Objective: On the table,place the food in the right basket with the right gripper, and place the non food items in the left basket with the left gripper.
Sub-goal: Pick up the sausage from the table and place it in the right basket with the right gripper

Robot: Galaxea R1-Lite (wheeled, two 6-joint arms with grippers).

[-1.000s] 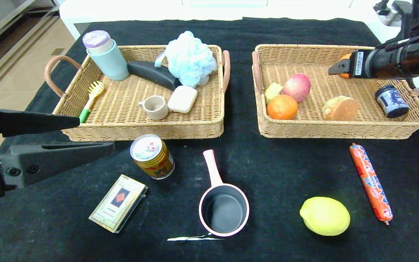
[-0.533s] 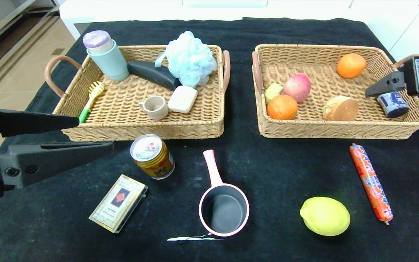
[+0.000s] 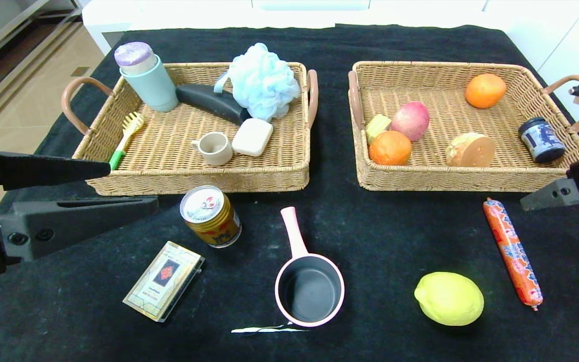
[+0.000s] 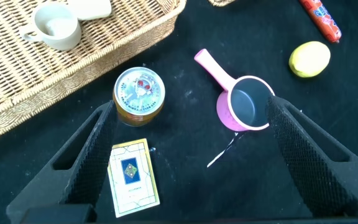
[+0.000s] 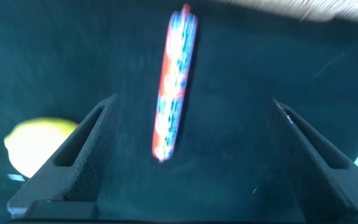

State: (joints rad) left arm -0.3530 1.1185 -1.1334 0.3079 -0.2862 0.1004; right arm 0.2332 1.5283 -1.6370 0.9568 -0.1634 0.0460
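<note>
Sausage stick lies on the black table in front of the right basket, with the lemon beside it nearer me. I see my right gripper above the sausage, fingers spread wide and holding nothing. Inside that basket sit the cut tuber, two oranges, an apple and a small jar. Nearer the left basket lie the gold can, the card box and the pink saucepan. My left gripper hovers wide open and empty over them.
</note>
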